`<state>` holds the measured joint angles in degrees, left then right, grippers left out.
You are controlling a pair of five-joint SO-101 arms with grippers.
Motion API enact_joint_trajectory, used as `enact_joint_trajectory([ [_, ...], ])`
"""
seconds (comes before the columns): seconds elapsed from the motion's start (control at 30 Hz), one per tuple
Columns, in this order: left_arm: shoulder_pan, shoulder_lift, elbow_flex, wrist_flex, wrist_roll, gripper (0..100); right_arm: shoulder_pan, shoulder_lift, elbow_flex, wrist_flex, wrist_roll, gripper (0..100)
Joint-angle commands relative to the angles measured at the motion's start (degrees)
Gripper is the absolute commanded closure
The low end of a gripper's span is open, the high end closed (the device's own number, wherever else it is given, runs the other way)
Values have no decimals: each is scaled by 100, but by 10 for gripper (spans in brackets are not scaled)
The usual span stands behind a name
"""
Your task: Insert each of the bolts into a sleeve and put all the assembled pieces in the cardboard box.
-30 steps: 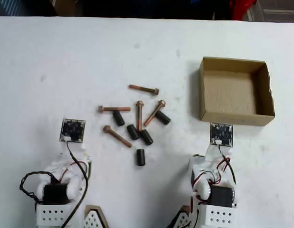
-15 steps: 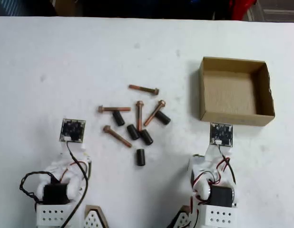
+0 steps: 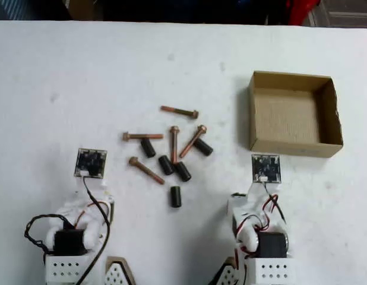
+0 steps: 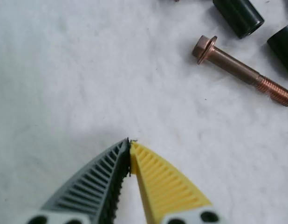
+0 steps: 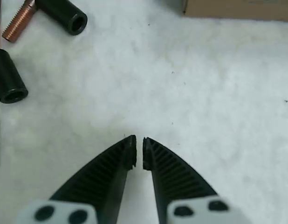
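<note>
L jaws clenched, empty; R jaws clenched bar a slit, empty, both over bench. Loose bolts & sleeves bunched at 12 o'clock btwn my arms; cardboard box at R's 1 o'clock. Risk: pile's crowded, so my grab could nudge neighbours & round sleeves roll away.

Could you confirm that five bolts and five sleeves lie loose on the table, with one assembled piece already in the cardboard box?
Not quite: the high view shows the cardboard box holding nothing yet. The five bolts and five sleeves do lie loose on the table.
</note>
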<state>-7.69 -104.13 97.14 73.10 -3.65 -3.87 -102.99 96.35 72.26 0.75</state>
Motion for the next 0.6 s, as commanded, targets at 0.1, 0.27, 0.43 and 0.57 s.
enact_joint_trajectory([
  [0.1,31,-57,-18,62,44,976,-40,-31,44,-180,-35,981],
  [0.27,31,-57,-18,62,44,976,-40,-31,44,-673,-18,978],
  [0.43,31,-57,-18,62,44,976,-40,-31,44,-1033,88,977],
  [0.57,31,-57,-18,62,44,976,75,-40,26,-1613,1565,977],
])
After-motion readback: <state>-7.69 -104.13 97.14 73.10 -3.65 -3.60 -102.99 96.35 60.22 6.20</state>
